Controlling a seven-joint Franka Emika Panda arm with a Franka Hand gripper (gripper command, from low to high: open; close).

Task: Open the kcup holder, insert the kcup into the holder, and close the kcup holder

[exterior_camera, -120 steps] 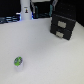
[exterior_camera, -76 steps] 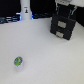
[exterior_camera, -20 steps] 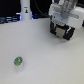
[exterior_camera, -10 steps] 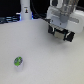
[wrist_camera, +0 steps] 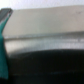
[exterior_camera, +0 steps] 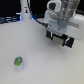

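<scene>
The kcup (exterior_camera: 18,62), a small round pod with a green top, lies on the white table toward the exterior view's left, far from the arm. My white-and-grey gripper (exterior_camera: 61,36) hangs in front of the black kcup holder (exterior_camera: 69,41) at the exterior view's upper right and hides most of it. Only dark patches and the holder's beige-grey handle show below the gripper body. I cannot tell whether the jaws are open or shut, or whether they touch the holder. The wrist view is a blurred close-up of a dark surface (wrist_camera: 45,65) under a grey band, probably the holder.
The white table (exterior_camera: 45,65) spreads across the exterior view. A white post with a blue-lit base (exterior_camera: 25,10) and dark equipment stand along the back edge at the exterior view's upper left.
The arm has come forward and down from the back until the gripper covers the holder, which stood in plain sight before. In the last half second it shifted slightly. The kcup has not moved.
</scene>
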